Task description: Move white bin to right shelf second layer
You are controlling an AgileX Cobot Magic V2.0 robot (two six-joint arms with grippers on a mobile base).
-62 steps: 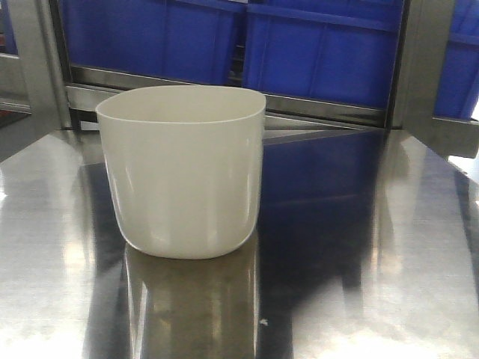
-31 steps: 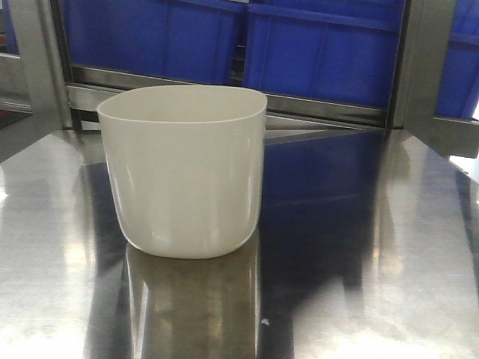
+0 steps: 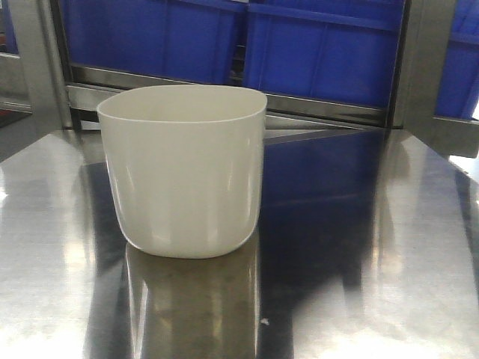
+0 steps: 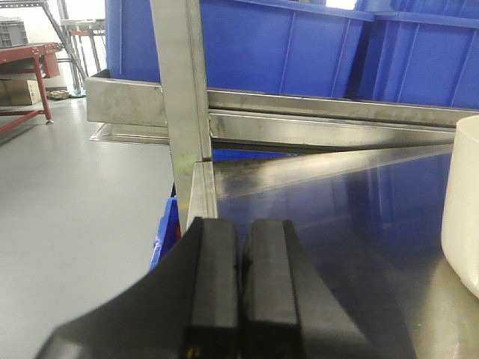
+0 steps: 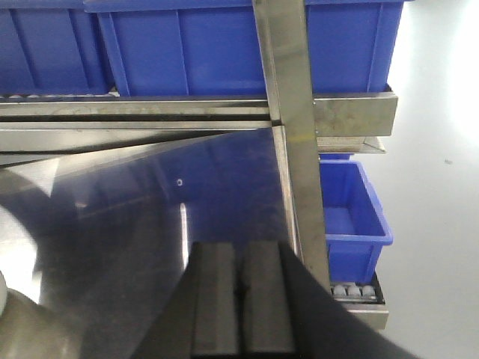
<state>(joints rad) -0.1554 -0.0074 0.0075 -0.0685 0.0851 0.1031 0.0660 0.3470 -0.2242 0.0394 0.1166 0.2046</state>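
Nearest, the left gripper (image 4: 239, 288) and the right gripper (image 5: 241, 299) each have their black jaws pressed together, holding nothing. Past them lies the mirror-like steel bench (image 3: 374, 262). The white bin (image 3: 183, 168) stands upright on it, left of centre (its reflection shows in the bench top), apart from both grippers. Farther back, blue crates (image 3: 322, 52) sit on a steel rack (image 3: 322, 108) along the far side.

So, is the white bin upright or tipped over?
Upright. The bin stands on its rounded base on the table, its rim level and facing up.
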